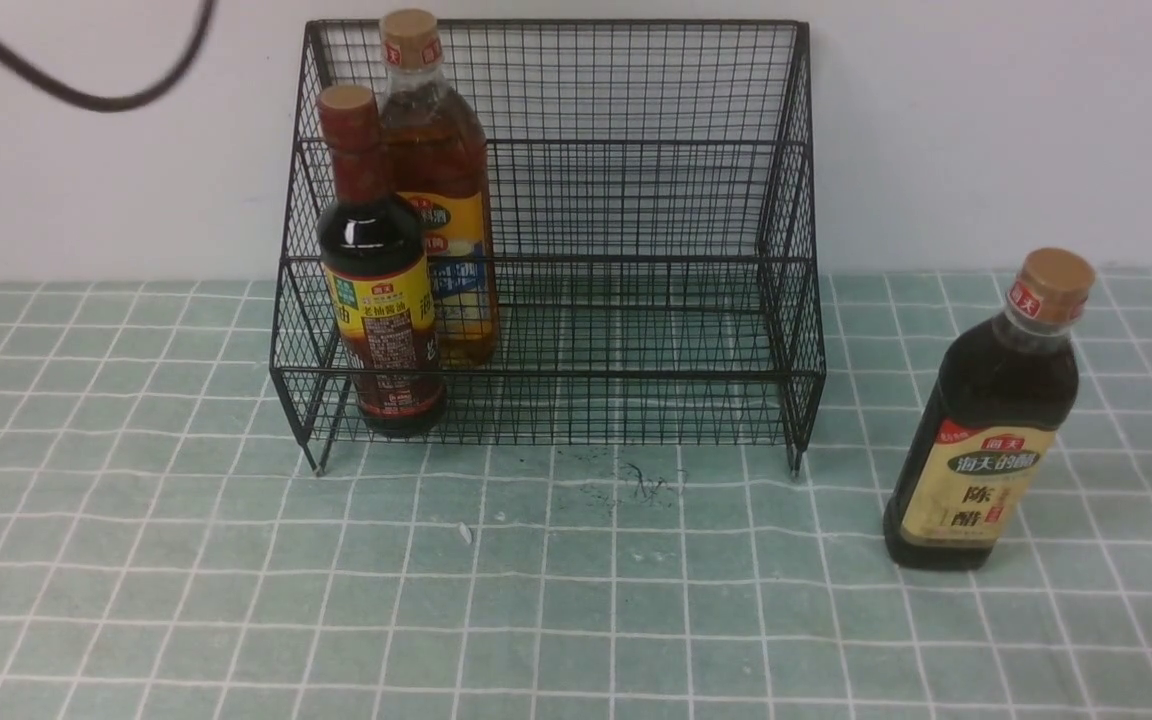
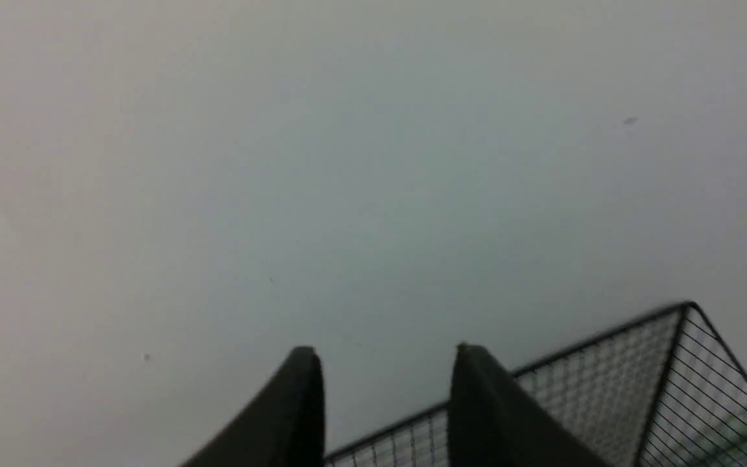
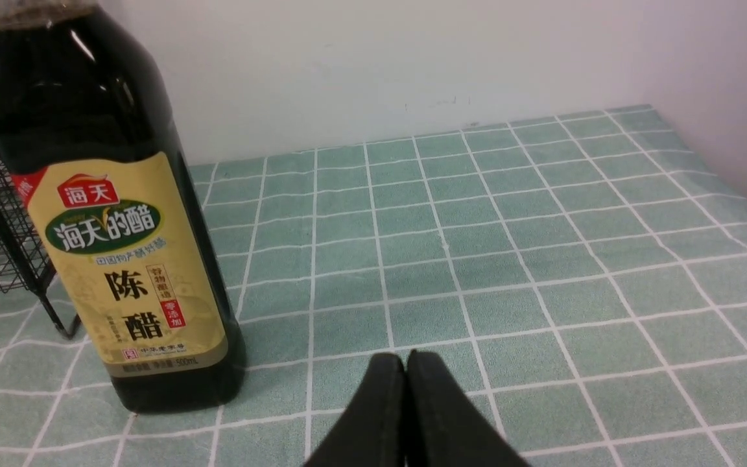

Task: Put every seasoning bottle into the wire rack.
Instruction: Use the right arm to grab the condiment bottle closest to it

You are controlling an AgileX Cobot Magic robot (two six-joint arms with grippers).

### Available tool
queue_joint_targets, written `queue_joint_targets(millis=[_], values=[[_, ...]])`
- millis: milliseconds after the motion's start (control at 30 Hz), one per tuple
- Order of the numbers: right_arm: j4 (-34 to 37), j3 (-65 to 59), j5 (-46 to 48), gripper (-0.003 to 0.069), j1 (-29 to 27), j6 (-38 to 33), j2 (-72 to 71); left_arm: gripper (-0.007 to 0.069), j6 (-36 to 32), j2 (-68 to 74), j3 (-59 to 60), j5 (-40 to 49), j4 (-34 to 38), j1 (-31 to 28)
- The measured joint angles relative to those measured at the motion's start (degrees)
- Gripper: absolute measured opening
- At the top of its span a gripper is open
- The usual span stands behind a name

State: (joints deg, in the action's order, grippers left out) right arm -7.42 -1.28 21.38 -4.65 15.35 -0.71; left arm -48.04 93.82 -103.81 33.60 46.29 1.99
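Observation:
The black wire rack (image 1: 636, 250) stands against the back wall. On its left side, an amber bottle with a tan cap (image 1: 441, 200) is on the upper tier and a dark bottle with a red neck wrap (image 1: 376, 280) on the lower tier. A third dark bottle with a tan cap (image 1: 986, 420) (image 3: 107, 214) stands upright on the cloth, right of the rack. My left gripper (image 2: 386, 353) is open and empty, high up above the rack's top rim (image 2: 607, 363), facing the wall. My right gripper (image 3: 406, 357) is shut and empty, low over the cloth beside the third bottle.
A green checked cloth (image 1: 576, 600) covers the table. A white wall (image 1: 986, 120) runs behind the rack, and a side wall (image 3: 723, 84) closes the right. A black cable (image 1: 86, 95) hangs at the upper left.

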Motion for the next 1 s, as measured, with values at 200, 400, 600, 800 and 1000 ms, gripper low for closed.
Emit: queue_joint_targets(millis=[200,400,600,800,1000], values=[[0.0,0.0,0.0,-0.0015,0.0,0.0,0.0,0.0,19.3,-6.5,-0.2,21.4,-16.4,-4.2],[0.0,0.0,0.0,-0.0015,0.0,0.0,0.0,-0.0006,31.2,-9.8,0.4,35.4,-32.4,-5.8],[0.0,0.0,0.0,-0.0015,0.0,0.0,0.0,-0.0006,33.0,-18.3,4.4,38.3,-32.6,-5.7],[0.0,0.0,0.0,-0.0015,0.0,0.0,0.0,-0.0006,33.1,-33.5,14.5,38.3,-29.3,-5.7],[0.0,0.0,0.0,-0.0015,0.0,0.0,0.0,-0.0006,33.2,-46.0,24.5,38.6,-27.5,-5.7]])
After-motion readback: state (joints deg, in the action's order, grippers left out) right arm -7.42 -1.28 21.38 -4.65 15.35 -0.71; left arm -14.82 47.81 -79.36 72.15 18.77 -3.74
